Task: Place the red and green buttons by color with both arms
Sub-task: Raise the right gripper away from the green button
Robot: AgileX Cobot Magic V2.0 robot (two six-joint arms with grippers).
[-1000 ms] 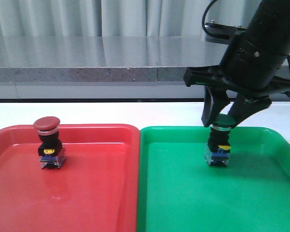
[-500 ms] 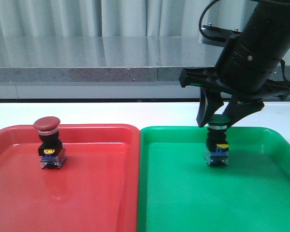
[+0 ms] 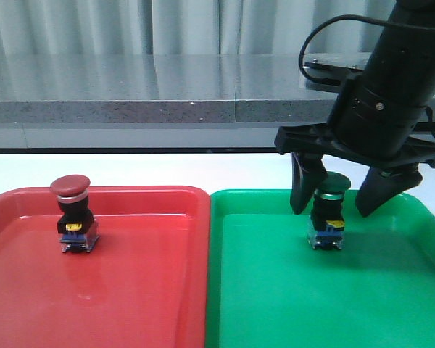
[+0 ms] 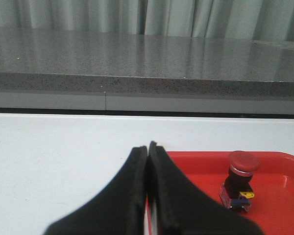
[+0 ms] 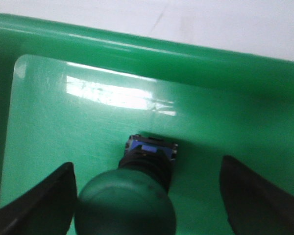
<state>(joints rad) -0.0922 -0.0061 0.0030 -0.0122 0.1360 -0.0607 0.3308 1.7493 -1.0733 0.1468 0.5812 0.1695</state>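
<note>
The green button point(image 3: 328, 210) stands upright in the green tray point(image 3: 391, 290), between the open fingers of my right gripper point(image 3: 337, 194). In the right wrist view its green cap point(image 5: 125, 205) sits close to one finger, with a wide gap to the other. The red button point(image 3: 75, 214) stands upright in the red tray point(image 3: 130, 290). It also shows in the left wrist view point(image 4: 240, 180). My left gripper point(image 4: 148, 149) is shut and empty, back from the red tray's corner. The left arm does not show in the front view.
The two trays lie side by side on a white table point(image 3: 203, 170). A grey counter ledge point(image 3: 130, 109) and curtains run along the back. The right arm point(image 3: 391, 80) hangs over the green tray's far side.
My right gripper was shut on the green button's cap. Its fingers have spread apart, and the button stands free in the green tray. The red button has not moved.
</note>
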